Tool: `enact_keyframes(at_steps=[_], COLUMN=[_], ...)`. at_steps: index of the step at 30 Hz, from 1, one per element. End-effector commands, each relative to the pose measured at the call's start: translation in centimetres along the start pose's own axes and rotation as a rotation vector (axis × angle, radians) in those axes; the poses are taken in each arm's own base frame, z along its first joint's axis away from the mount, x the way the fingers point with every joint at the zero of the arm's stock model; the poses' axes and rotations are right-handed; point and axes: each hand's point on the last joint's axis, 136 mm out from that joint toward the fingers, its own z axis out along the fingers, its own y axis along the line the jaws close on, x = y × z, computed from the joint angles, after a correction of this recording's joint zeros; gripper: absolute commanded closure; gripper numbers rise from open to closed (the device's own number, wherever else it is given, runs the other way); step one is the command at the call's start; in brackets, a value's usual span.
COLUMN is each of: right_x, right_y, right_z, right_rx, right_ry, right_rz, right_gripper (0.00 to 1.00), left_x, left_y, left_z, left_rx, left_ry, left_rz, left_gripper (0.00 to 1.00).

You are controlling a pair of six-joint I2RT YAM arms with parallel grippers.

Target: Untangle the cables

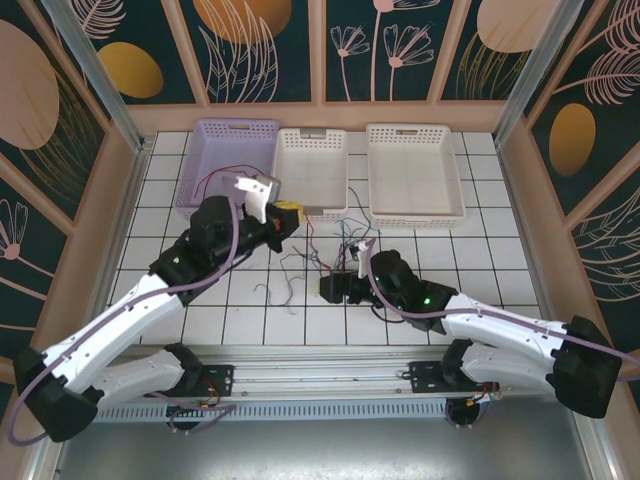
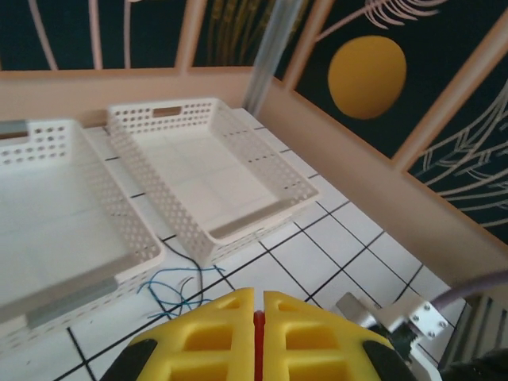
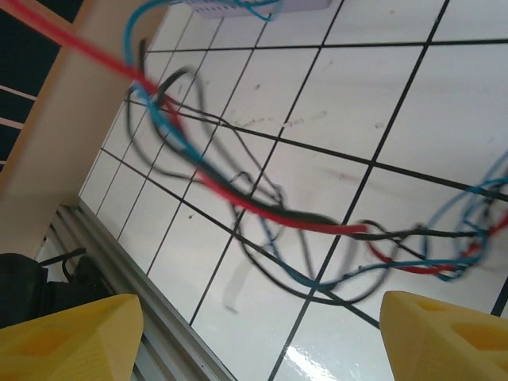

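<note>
The cables lie as a loose tangle [image 1: 300, 265] of red, black and teal wires on the tiles between the arms. My left gripper [image 1: 289, 212] is by the front of the middle basket, and its yellow fingers [image 2: 214, 341] are shut on a red cable [image 2: 258, 337]. That red cable [image 1: 207, 182] loops back over the lilac basket. A blue cable [image 2: 178, 287] lies on the tiles just ahead. My right gripper [image 3: 258, 341] is open, low over the tiles, with red [image 3: 270, 213], black and teal strands lying ahead of its spread fingers [image 3: 71, 333].
Three baskets stand along the back: lilac [image 1: 235, 130], white [image 1: 315, 165] and a wider white one [image 1: 415, 170]. A wooden wall [image 2: 381, 190] borders the right side. A metal rail [image 1: 320, 365] runs along the near edge.
</note>
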Motion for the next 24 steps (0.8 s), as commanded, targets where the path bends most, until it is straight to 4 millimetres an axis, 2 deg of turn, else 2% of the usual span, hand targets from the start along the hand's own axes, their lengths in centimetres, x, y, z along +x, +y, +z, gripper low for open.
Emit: enact_keyframes(at_steps=[1,6,11,16,21,24], right_x=[-0.8,-1.0,-2.2,-2.7,-2.0,-1.2], right_y=[-0.4,-1.5,-2.6,-3.2,-2.6,-2.8], right_z=[-0.2,-0.6,-1.7,-2.4,-1.4,-0.4], right_rx=[0.035,0.098,0.159,0.179,0.129,0.124], right_ry=[-0.104,-0.172,-0.254,-0.293,-0.261,-0.219], right_rz=[-0.068,-0.123,-0.126,-0.134,-0.179,-0.193], right_gripper=[0.22,0.24,0.27,0.28,0.3,0.3], left_x=[-1.5,-0.4,1.7,3.0,3.7,3.4], left_y=[-2.2,-2.8,-1.5,-1.2,-1.0,-0.7], left_z=[0.4,0.8,0.6,0.4,0.4,0.0], left_rx=[0.111,0.164,0.126,0.128,0.124,0.104], left_ry=[0.004,0.041,0.045,0.064,0.077,0.06], left_rz=[0.065,0.077,0.09,0.095,0.095,0.103], left_gripper=[1.0,1.0,1.0,1.0,1.0,1.0])
